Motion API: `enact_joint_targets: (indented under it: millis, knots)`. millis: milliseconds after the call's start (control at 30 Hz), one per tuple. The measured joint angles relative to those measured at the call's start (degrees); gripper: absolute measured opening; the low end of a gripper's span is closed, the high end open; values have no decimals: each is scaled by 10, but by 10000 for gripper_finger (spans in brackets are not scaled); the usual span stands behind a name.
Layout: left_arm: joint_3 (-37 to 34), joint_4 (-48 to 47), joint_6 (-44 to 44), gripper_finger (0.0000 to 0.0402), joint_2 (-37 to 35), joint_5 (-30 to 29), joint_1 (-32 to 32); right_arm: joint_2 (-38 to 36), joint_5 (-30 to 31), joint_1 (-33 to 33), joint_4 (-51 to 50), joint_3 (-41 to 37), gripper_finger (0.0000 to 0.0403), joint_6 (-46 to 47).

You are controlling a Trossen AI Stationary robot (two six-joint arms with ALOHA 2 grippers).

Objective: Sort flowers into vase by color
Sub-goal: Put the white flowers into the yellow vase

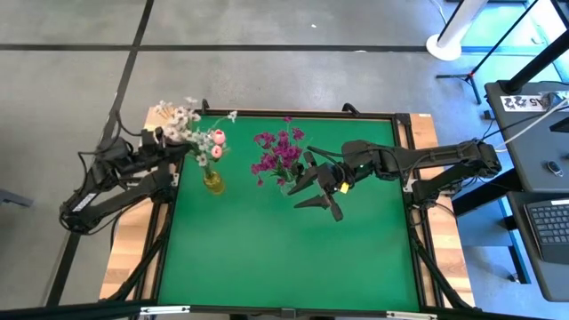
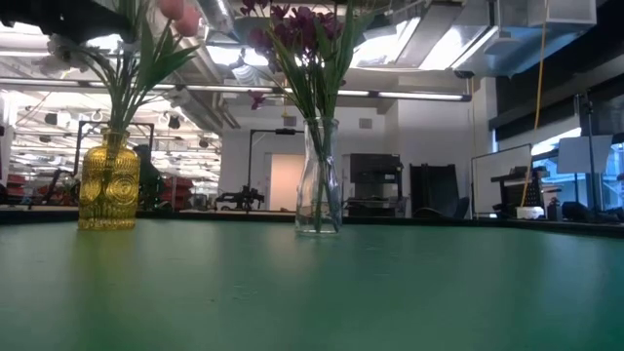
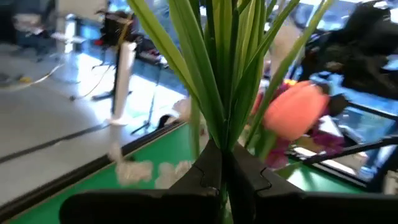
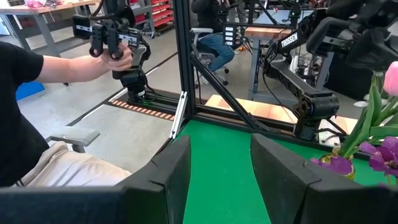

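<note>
A yellow glass vase (image 1: 213,183) (image 2: 108,183) holds white and pale pink flowers (image 1: 197,133), with a pink bud (image 3: 295,109) among them. A clear glass vase (image 1: 286,188) (image 2: 319,179) holds the magenta-purple flowers (image 1: 277,151). Both vases stand on the green table toward its far edge. My left gripper (image 1: 184,145) (image 3: 222,163) is at the white and pink bunch, above the yellow vase and to its left, shut on green stems. My right gripper (image 1: 298,197) (image 4: 221,155) hangs open just right of the clear vase and touches nothing. My left gripper pinches a bundle of green stems and leaves (image 3: 219,134) between its two shut fingers. The stems fan out past the fingertips toward the flower heads. In the low view the bunch's lower stems (image 2: 122,107) stand in the yellow vase's neck.
The near half of the green table (image 1: 284,258) is bare mat. A black frame post (image 4: 184,56) stands at the table's edge. Beyond it a seated person (image 4: 37,118) holds a handheld controller (image 4: 112,34). Workshop furniture fills the room behind.
</note>
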Motion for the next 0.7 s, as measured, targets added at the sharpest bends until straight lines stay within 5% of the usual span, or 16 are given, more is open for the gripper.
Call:
enact_joint_targets:
  millis: [367, 700]
  knots:
    - [0, -24, -42, 2, 2, -132, 0, 0, -1, 0, -3, 0, 166, -14]
    - [0, -25, -41, 2, 12, -65, 0, 0, -2, 0, -14, 0, 166, -17]
